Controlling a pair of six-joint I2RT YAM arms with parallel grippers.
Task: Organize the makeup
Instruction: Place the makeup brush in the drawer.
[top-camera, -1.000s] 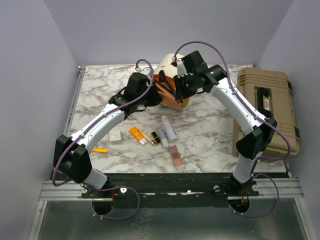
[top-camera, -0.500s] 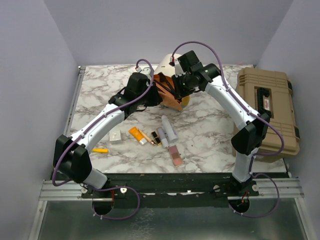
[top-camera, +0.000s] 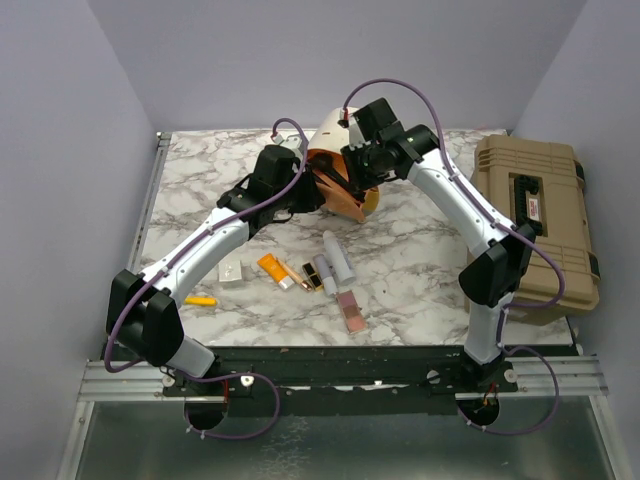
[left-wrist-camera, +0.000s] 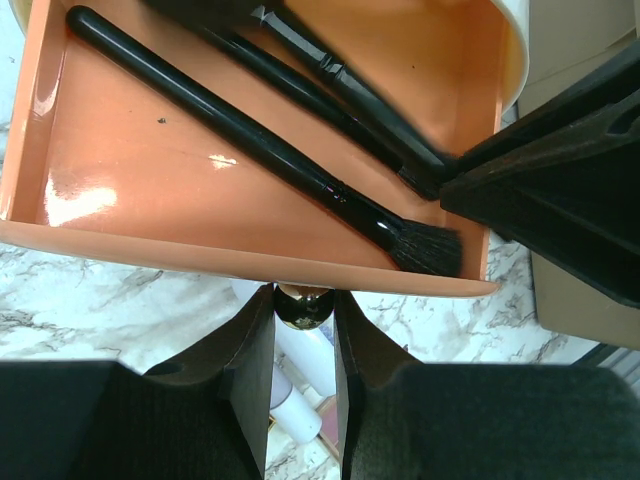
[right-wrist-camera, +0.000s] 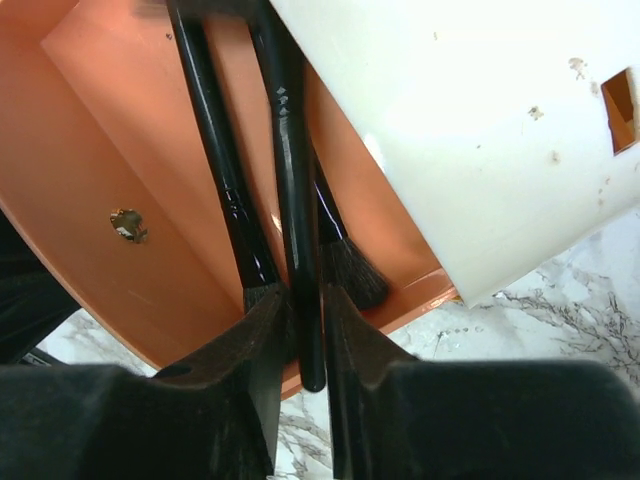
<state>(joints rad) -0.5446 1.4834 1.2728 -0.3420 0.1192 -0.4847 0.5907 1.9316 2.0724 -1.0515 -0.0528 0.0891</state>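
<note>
The cream case stands just beyond both grippers, its orange drawer pulled out between them. The left gripper is clamped narrow on the drawer's gold knob, holding it out. Over the last second the right gripper has moved only a little, over the drawer. Its fingers are opening around the handle of a black brush, beside the other brushes there. I judge the brush is being laid in. The makeup lies on the marble table well apart from both sets of fingers, toward the arm bases. It comprises tubes, lipsticks, a pink palette and a white compact, none of it stowed yet.
</note>
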